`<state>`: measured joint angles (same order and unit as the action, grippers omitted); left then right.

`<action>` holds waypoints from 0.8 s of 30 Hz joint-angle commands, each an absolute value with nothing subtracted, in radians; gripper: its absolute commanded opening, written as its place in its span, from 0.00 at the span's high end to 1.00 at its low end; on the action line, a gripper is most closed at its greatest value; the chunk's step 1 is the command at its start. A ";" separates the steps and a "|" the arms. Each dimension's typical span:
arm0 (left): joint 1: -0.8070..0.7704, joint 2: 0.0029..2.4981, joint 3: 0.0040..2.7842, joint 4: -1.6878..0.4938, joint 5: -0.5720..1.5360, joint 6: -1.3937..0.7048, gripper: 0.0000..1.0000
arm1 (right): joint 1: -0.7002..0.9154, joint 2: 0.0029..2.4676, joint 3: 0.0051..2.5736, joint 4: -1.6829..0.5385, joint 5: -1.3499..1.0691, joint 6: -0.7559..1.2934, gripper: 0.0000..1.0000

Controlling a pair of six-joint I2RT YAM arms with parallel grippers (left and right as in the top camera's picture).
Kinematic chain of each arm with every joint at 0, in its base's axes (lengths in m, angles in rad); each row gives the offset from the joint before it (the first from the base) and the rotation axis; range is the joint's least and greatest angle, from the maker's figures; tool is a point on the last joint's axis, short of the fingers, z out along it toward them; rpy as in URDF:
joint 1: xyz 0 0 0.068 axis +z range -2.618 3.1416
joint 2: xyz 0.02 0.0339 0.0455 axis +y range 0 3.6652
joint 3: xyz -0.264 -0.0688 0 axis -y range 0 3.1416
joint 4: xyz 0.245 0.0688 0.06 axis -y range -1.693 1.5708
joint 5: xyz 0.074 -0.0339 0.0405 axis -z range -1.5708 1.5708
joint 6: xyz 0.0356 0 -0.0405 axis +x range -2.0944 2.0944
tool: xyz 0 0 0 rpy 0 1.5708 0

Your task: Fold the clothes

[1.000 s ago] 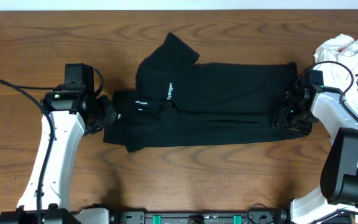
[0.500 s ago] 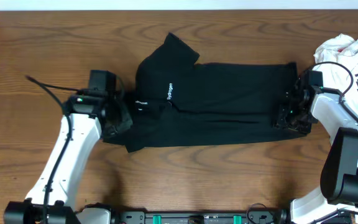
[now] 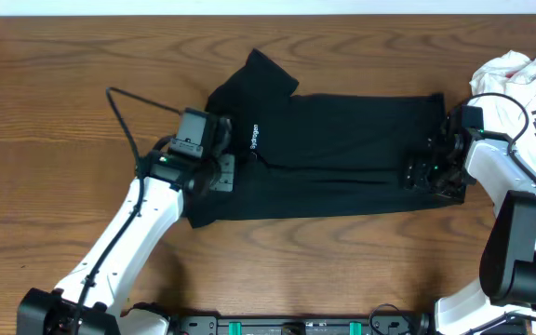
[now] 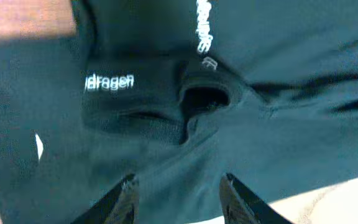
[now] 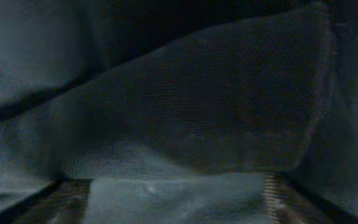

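Observation:
A black shirt (image 3: 342,154) lies flat across the middle of the table, folded lengthwise, with its collar end to the left. White lettering on it (image 4: 107,81) shows in the left wrist view. My left gripper (image 3: 214,172) is over the collar end; its fingers (image 4: 179,194) are apart with black cloth under and between them. My right gripper (image 3: 424,177) is at the shirt's right hem, low on the cloth. In the right wrist view its fingers (image 5: 169,199) stand wide apart, and black fabric (image 5: 191,106) fills the frame.
A pile of white clothes (image 3: 519,74) lies at the back right, next to the right arm. Bare wooden table (image 3: 63,93) lies to the left and along the front of the shirt.
My left gripper has moved to the right, from the wood beside the shirt onto its collar end. My right gripper has stayed in place on the hem.

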<state>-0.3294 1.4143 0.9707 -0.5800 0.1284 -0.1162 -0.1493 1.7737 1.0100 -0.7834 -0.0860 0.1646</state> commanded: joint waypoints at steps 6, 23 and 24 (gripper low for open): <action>-0.329 1.439 0.971 -0.475 0.120 0.006 0.54 | -0.156 1.784 1.002 -0.789 -0.086 0.163 0.01; -0.334 1.654 0.972 -0.368 0.319 -0.092 0.53 | -0.156 1.784 1.002 -0.789 -0.086 0.163 0.01; -0.334 1.653 0.973 -0.360 0.358 -0.102 0.53 | -0.156 1.784 1.002 -0.789 -0.086 0.163 0.01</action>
<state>-0.3294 1.6516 0.9707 -0.3748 0.2241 -0.0769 -0.1493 1.7737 1.0107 -0.7864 -0.0982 0.1570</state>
